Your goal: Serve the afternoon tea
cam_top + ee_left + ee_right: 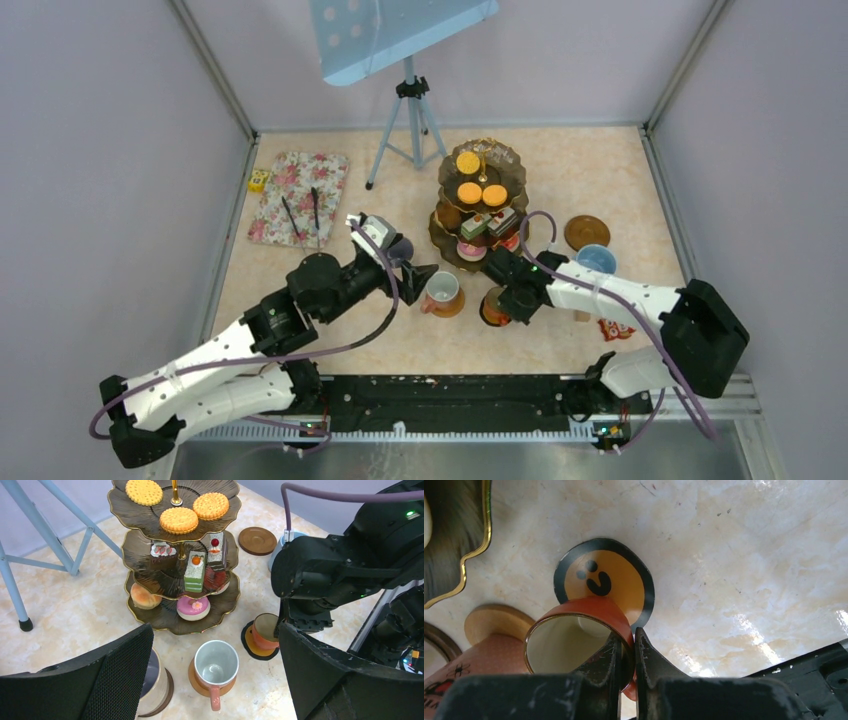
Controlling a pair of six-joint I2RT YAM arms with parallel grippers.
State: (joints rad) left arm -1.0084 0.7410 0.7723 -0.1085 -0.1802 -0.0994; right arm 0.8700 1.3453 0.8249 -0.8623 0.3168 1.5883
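The right gripper (626, 642) was clamped on the near rim of the small orange cup (589, 609), low in the wrist view. The smiley coaster (616, 577) lay just beyond the cup, up-frame. The left gripper (418, 272) gaped apart, farther off.

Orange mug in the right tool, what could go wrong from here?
1. The right tool pinches the orange mug only by its rim, and the mug looks tilted over the smiley coaster; it could slip, or land off-centre and tip.
2. The stand and a pink mug sit close by; a sideways swing might knock them.
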